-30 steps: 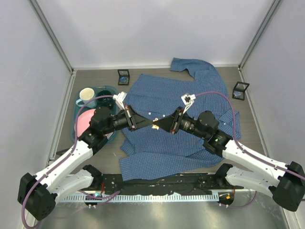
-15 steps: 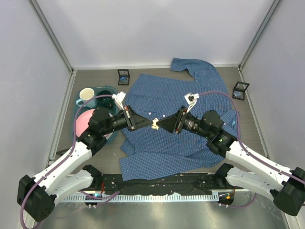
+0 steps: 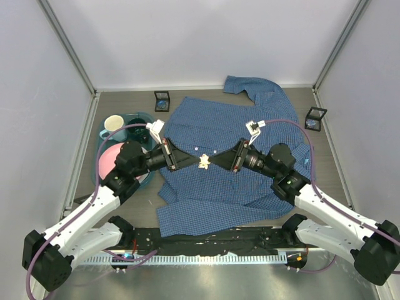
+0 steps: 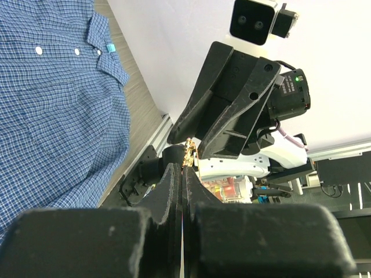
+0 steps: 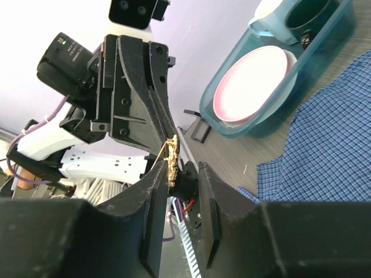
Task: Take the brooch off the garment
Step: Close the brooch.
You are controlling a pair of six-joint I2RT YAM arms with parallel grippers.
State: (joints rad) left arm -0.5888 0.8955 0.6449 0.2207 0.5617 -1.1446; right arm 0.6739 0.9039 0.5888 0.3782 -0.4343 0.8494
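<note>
The garment (image 3: 237, 125) is a blue small-checked shirt spread flat across the table; it also shows in the left wrist view (image 4: 52, 104) and the right wrist view (image 5: 330, 156). The small gold brooch (image 3: 204, 163) hangs in the air above the shirt's middle. My left gripper (image 3: 192, 164) is shut on the brooch (image 4: 189, 155), which sticks out past its tips (image 4: 183, 168). My right gripper (image 3: 216, 162) faces it from the right, open. In the right wrist view the brooch (image 5: 172, 157) lies against the tip of one finger of that gripper (image 5: 182, 167), and the other finger stands apart from it.
A teal tub (image 3: 100, 150) at the left holds a pink plate (image 3: 112, 159) and a white cup (image 3: 113, 123). Two small black boxes stand at the back (image 3: 162, 98) and at the right (image 3: 315, 117). Grey walls close in the table.
My right gripper has drawn back a little to the right, away from the left gripper's tips. The brooch now shows between the two grippers, still in the left one.
</note>
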